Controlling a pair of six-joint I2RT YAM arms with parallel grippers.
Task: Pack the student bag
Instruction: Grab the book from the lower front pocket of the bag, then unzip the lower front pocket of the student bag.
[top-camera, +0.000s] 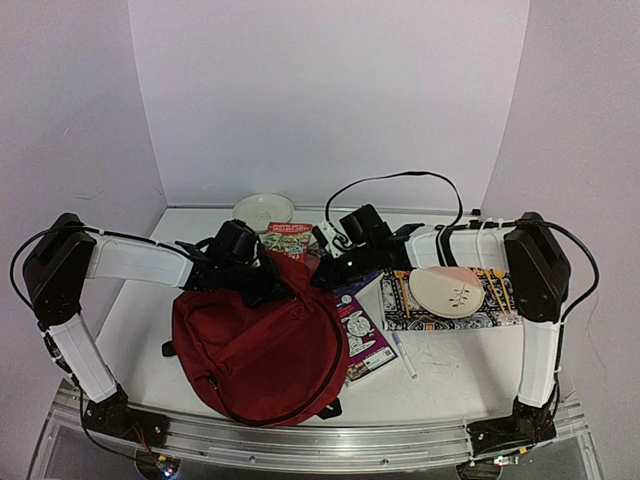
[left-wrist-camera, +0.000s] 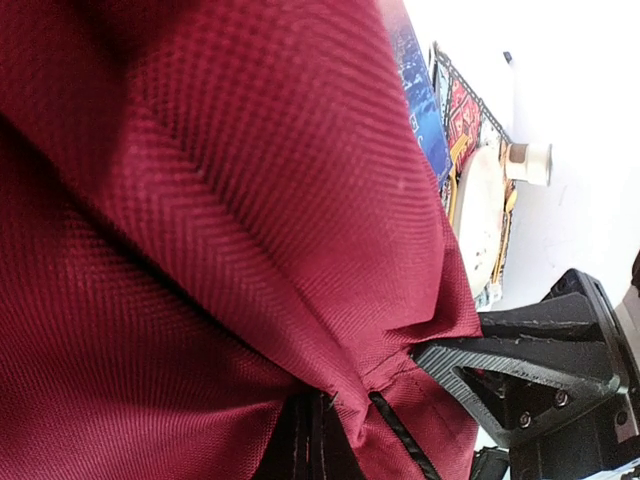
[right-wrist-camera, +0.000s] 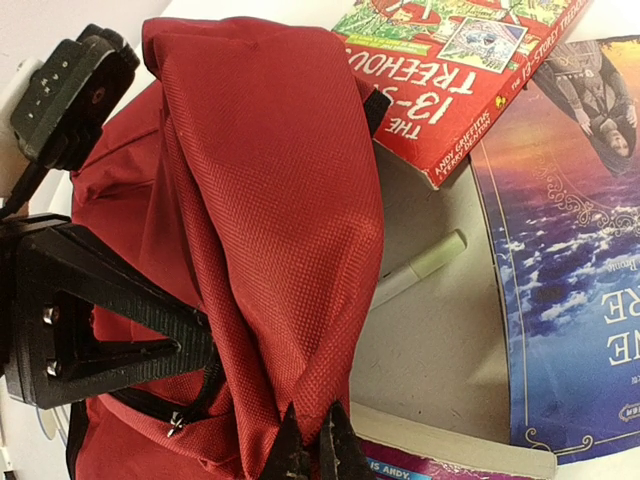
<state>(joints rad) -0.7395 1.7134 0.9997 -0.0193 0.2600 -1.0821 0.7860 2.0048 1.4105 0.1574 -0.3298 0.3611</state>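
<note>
The student bag (top-camera: 255, 345), a large dark red backpack with a black zip, lies on the table in front of the arms. Both grippers hold its far upper edge, lifted into a fold. My left gripper (top-camera: 262, 280) is shut on a pinch of the red fabric (left-wrist-camera: 340, 405) beside the zip. My right gripper (top-camera: 322, 272) is shut on a fold of the same bag (right-wrist-camera: 315, 440) at its right edge. In the right wrist view the bag's cloth (right-wrist-camera: 270, 200) hangs upward from the fingertips, with the left gripper's black finger (right-wrist-camera: 100, 320) close beside it. The bag's inside is hidden.
A red book (top-camera: 288, 238) lies just behind the bag, a blue book (right-wrist-camera: 580, 250) and a green-capped pen (right-wrist-camera: 415, 268) to its right. A purple book (top-camera: 360, 335) and a pen (top-camera: 404, 355) lie right of the bag. A plate (top-camera: 447, 290) rests on a patterned placemat (top-camera: 400, 312); a bowl (top-camera: 263, 208) stands at the back.
</note>
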